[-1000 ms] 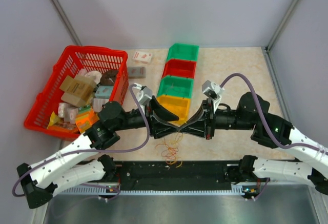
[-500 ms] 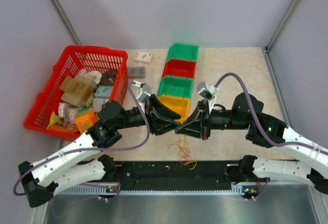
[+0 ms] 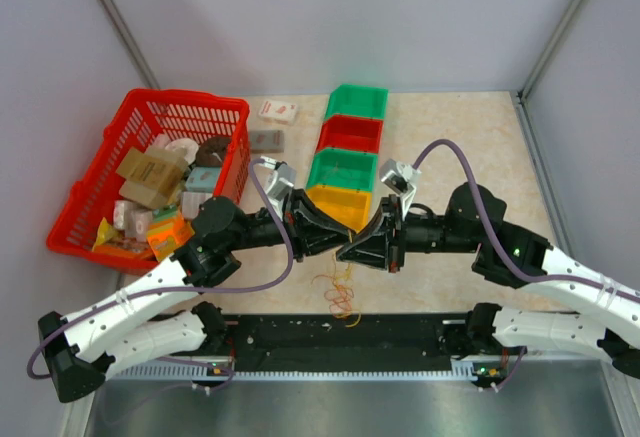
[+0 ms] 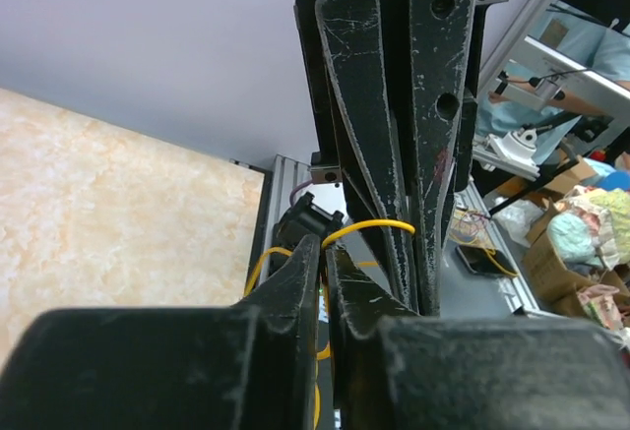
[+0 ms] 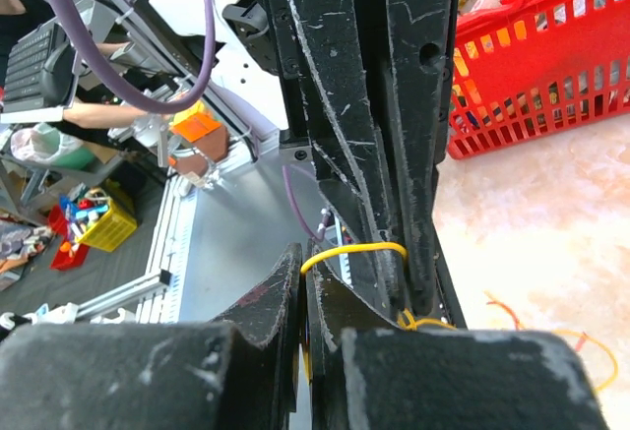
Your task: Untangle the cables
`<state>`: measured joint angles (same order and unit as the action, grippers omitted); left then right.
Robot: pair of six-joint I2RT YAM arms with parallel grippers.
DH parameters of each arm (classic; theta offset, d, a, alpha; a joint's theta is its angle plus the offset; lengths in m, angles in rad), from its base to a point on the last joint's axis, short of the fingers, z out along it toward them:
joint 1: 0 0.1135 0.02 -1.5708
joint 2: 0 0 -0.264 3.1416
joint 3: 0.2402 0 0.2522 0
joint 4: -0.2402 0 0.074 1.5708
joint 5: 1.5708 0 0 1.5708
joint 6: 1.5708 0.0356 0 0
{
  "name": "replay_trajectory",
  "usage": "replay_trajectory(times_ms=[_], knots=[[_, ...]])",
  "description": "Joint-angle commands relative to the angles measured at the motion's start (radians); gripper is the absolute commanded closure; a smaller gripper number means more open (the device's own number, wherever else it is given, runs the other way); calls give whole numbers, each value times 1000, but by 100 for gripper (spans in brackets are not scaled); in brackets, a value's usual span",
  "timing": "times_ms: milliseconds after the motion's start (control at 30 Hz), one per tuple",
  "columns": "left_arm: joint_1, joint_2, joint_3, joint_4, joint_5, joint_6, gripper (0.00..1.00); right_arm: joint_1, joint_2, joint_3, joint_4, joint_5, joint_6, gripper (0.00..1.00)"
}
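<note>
The two arms meet tip to tip over the near middle of the bench (image 3: pixel 465 132), just in front of the yellow bin (image 3: pixel 332 201) that ends a row of green and red bins. The left tool (image 3: pixel 333 245) is closed, its fingers pressed nearly flat together on a yellow cable (image 4: pixel 369 223). The right tool (image 3: pixel 351 253) is likewise closed and pinches the same strand. Both wrist views show this cable as a short arched loop bridging the two sets of fingertips. In the left wrist view the right tool stands upright above the left tool's own tips, and in the right wrist view it is the other way round. The rest of the cables (image 3: pixel 338 292), a loose tangle of yellow, orange and red strands, sits directly below the meeting tools near the front edge. Whether it hangs or rests on the bench cannot be told from above. A red basket (image 3: pixel 100 179) full of packets stands at the far left.
</note>
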<state>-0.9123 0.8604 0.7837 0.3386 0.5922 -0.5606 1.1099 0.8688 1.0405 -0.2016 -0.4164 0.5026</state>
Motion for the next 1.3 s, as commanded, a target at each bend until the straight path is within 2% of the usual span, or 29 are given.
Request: replay_trajectory(times_ms=[0,67,167,233,300,333,400,467,600,667,800,900,1033,1267], knots=[[1,-14,20,36,-5,10,100,5,-8,-5,39,16,13,100],[1,-30,5,37,-18,18,100,8,-17,-3,10,39,8,91],[1,-53,-14,42,-32,21,100,7,-65,-11,-41,141,4,60],[1,-70,-27,34,-54,25,100,5,-123,-29,-102,282,2,43],[0,-84,-44,24,-75,30,100,5,-192,-77,-157,451,2,30],[1,-93,-50,17,-83,31,100,7,-238,-109,-169,553,11,27],[1,-109,-61,7,-91,31,100,7,-290,-175,-148,619,17,25],[1,-122,-67,-4,-97,31,100,5,-301,-230,-110,613,1,27],[1,-139,-69,-24,-89,27,100,5,-220,-244,-38,530,-102,40],[1,-144,-69,-36,-92,27,100,5,-176,-234,13,437,-157,42],[1,-149,-61,-52,-104,31,100,4,-157,-231,90,276,-220,38],[1,-149,-61,-53,-98,30,100,4,-183,-244,111,260,-242,34],[1,-143,-61,-53,-95,27,100,4,-159,-224,100,179,-271,34],[1,-144,-52,-73,-91,30,100,4,-238,-214,-5,333,-286,37]])
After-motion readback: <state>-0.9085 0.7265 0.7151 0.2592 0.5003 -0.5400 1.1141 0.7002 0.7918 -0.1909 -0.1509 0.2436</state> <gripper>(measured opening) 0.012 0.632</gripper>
